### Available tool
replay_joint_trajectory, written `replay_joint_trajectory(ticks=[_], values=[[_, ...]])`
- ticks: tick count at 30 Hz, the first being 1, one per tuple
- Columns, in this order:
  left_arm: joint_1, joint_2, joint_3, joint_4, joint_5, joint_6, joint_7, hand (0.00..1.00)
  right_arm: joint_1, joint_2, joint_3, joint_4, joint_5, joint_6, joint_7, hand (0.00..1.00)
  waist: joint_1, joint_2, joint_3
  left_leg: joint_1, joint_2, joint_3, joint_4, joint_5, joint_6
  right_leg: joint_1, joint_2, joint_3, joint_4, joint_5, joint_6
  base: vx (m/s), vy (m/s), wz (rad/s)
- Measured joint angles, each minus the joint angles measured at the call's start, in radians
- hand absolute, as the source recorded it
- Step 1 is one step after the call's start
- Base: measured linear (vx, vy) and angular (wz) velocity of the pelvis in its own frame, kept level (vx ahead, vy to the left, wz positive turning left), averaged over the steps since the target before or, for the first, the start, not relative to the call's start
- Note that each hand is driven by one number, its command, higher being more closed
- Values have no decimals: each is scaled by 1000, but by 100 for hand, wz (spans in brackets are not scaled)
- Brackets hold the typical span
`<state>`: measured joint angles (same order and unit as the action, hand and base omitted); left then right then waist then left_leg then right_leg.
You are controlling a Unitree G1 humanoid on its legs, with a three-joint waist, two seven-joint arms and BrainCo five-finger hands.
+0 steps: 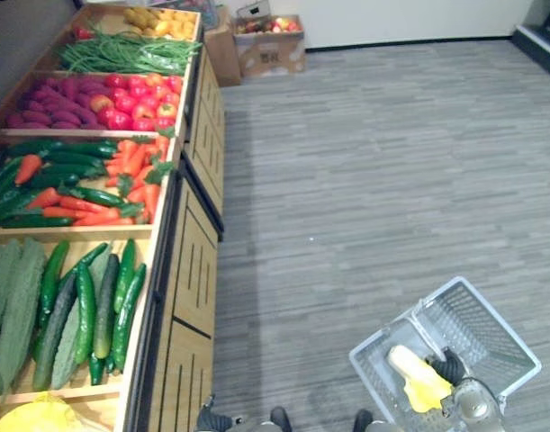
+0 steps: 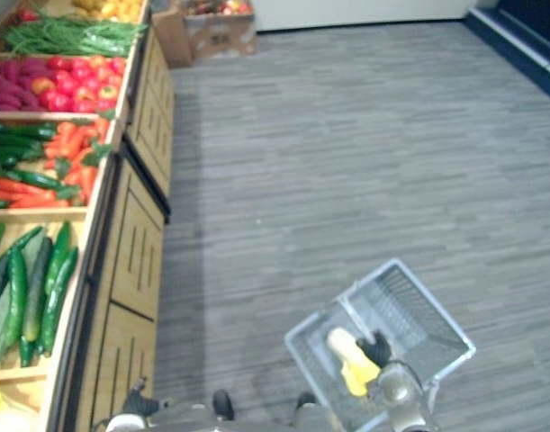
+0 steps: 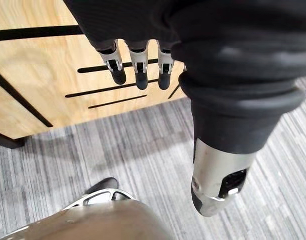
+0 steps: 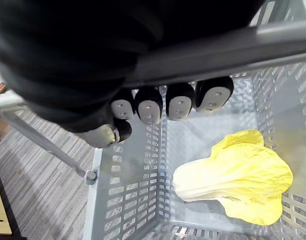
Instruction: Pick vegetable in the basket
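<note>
The handle (image 4: pixel 218 47) of the basket (image 1: pixel 500 321) is gripped by the right hand (image 4: pixel 178 106), its fingers curled round the bar, at the near right above the floor (image 1: pixel 374 162). A cabbage (image 4: pixel 238 180) is found lying loose on the basket's bottom. The left hand (image 3: pixel 140 60) is hung with relaxed, empty fingers just beside the front of the wooden stand (image 1: pixel 189 261) on the left.

If the body is turned sharply toward the stand, the basket could be swung or tipped and the cabbage slid against a wall, since nothing pins it. The left hand could be knocked on the stand's panel, being so near it. The cucumbers (image 1: pixel 103 306), long and smooth, are judged likely to roll out of a loose grasp.

The basket is made of pale grey plastic lattice with a rigid bar handle. The cabbage is formed of a firm white stem and crinkled yellow leaves. The stand is faced in light plywood cut with dark slots, and the floor is covered in grey streaked carpet.
</note>
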<state>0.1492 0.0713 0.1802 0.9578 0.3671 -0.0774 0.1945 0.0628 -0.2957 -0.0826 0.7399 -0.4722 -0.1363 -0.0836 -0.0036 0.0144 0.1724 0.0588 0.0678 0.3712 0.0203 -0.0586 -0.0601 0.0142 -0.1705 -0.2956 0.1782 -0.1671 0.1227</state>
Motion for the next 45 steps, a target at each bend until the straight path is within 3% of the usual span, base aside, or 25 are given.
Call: replay_joint_trajectory(ticks=[1, 3, 4, 6, 7, 9, 11, 13, 16, 17, 18, 19, 20, 22, 25, 26, 28, 30, 33, 35, 36, 37, 40, 43, 45], values=[[0, -2, -21, 3, 0, 0, 0, 0, -6, -1, -6, 0, -1, 0, -2, 100, 5, 8, -1, 15, -5, 1, -3, -26, 12, -50, -25, 2, 130, -24, 23, 97, 149, -9], [5, 9, -39, 4, 0, -1, -1, 0, -12, 4, -12, 0, -3, 0, -4, 100, 7, 6, -2, 44, -15, 7, -1, -48, 22, -141, -78, -2, 362, -22, 21, 87, 148, -5], [11, 21, -40, 8, -1, -1, -2, 0, -13, 12, -13, 0, -3, -1, -8, 100, 8, -26, 10, 77, -35, 7, 0, -65, 30, -190, -124, -8, 515, 2, -11, 116, 118, 4], [35, 27, -40, 9, -2, 0, -4, 0, -9, 21, -28, -5, -2, -1, -16, 100, 5, -24, 7, 123, -33, -2, 1, -91, 39, -241, -160, 2, 667, 105, -15, 156, 103, 5], [46, 30, -45, 6, -5, 0, -4, 0, -2, 25, -29, -15, -2, -1, -18, 100, 3, -7, 10, 142, -22, -4, 7, -104, 48, -271, -164, 4, 730, 106, -19, 158, 72, 2], [55, 35, -46, 7, -12, 3, -5, 0, 0, 31, -30, -20, 0, -5, -17, 100, -4, -10, 12, 147, -8, -17, 6, -113, 52, -311, -163, -34, 707, 23, -23, 214, 49, 18], [53, 38, -36, 6, -12, 2, -6, 0, -1, 31, -37, -20, 0, -4, -17, 100, -19, -6, 19, 147, 9, -46, 1, -114, 50, -327, -152, -90, 564, 15, -34, 221, -31, 45], [39, 31, -26, 5, -11, 2, -6, 0, 0, 43, -70, -19, 1, 1, -19, 100, -21, -1, 33, 164, 33, -63, 1, -131, 23, -327, -113, -84, 248, 56, 15, 341, -136, 37], [30, 39, -15, 6, -9, 2, -5, 0, 1, 70, -89, -19, 2, 3, -21, 100, -20, -31, 43, 196, 39, -85, 1, -169, -35, -322, -114, -24, -60, 184, 27, 341, -256, 27], [20, 35, -15, 15, -8, 3, -5, 0, 3, 72, -111, -18, 1, 4, -24, 100, -22, -17, 50, 216, 79, -107, 3, -209, -64, -322, -94, -20, -6, 282, 16, 332, -341, 33], [12, 26, -17, 21, -8, 3, -6, 0, 8, 68, -123, -18, 2, 5, -28, 100, -23, 2, 48, 218, 103, -118, 3, -223, -66, -338, -78, -21, 45, 279, 14, 440, -435, 36], [10, 9, -15, 22, -8, 2, -5, 0, 19, 66, -146, -18, 2, 5, -33, 100, -22, 26, 42, 221, 125, -130, 6, -232, -60, -369, -61, -23, 125, 248, -28, 448, -357, 24], [-2, -9, -16, 23, -8, -2, -5, 0, 11, 63, -155, -14, 2, 14, -37, 100, -13, 51, 35, 213, 153, -142, 52, -212, -83, -402, -58, -26, 221, 164, -47, 460, -369, 10], [0, -13, -11, 17, -11, -1, -3, 0, 0, 59, -166, -10, 2, 29, -36, 100, -18, 47, 38, 106, 185, -171, 270, -157, -92, -392, -66, -43, 276, 98, -59, 443, -388, 21], [5, -12, -3, -3, -33, 0, 1, 0, 35, 44, -159, 15, 4, 37, -37, 100, -15, 37, 47, -71, 272, -179, 696, 69, -120, -248, -62, -95, 241, 22, -85, 460, -289, 34], [6, -13, 6, -15, -51, -1, 1, 0, 41, 36, -146, 23, 4, 42, -38, 100, -4, 35, 48, -118, 306, -146, 840, 47, -116, -184, -52, -100, 208, 10, -98, 442, -195, 4], [2, -12, 16, -31, -71, 0, 6, 0, 45, 36, -144, 24, 5, 42, -40, 100, -1, 28, 52, -185, 320, -79, 931, -12, -94, -82, -37, -121, 119, 10, -97, 416, -149, 9], [2, -10, 29, -54, -83, -1, 21, 0, 49, 40, -144, 26, 11, 42, -41, 100, 2, 18, 57, -255, 309, -23, 885, -58, -81, 0, -28, -152, 38, 17, -87, 378, -68, 28], [3, -23, 49, -77, -91, 1, 40, 0, 39, 41, -147, 29, 17, 42, -41, 100, 17, 13, 58, -328, 233, 60, 561, -67, -77, 69, -26, -185, -36, 39, -52, 333, 69, 16], [5, -30, 52, -78, -88, 3, 40, 0, 40, 44, -147, 29, 17, 40, -41, 100, 20, 16, 56, -313, 150, 65, 229, 48, -52, 116, -25, -217, -75, 46, -32, 458, 219, 17], [13, -38, 51, -79, -87, 2, 40, 0, 52, 44, -147, 26, 17, 36, -41, 100, 25, 32, 49, -296, 120, 59, 58, 168, -25, 153, -5, -226, -98, 40, 1, 373, 223, 27], [4, -26, 54, -76, -85, 8, 40, 0, 41, 75, -144, 42, 17, 39, -41, 100, 33, 6, 48, -298, 86, 54, 66, 195, 95, 185, -16, -225, -120, 22, 34, 364, 201, 42], [-23, 11, 57, -94, -78, 18, 41, 0, 16, 112, -133, 42, 18, 30, -41, 100, 39, -59, 43, -375, 48, 47, 165, 116, 96, 203, -35, -218, -175, 68, 37, 323, 132, 56], [-17, 11, 67, -86, -74, 23, 41, 0, -4, 112, -86, 42, 18, 30, -39, 100, 43, -66, 39, -340, 69, 222, 222, 39, 150, 271, -46, -193, -176, 114, 53, 267, 140, 49], [-2, 1, 94, -78, -68, 31, 41, 0, -19, 119, -58, 45, 18, 20, -38, 100, 59, -83, 20, -321, 58, 227, 208, 9, 142, 243, -71, -169, -94, 116, 55, 212, 89, -2]])
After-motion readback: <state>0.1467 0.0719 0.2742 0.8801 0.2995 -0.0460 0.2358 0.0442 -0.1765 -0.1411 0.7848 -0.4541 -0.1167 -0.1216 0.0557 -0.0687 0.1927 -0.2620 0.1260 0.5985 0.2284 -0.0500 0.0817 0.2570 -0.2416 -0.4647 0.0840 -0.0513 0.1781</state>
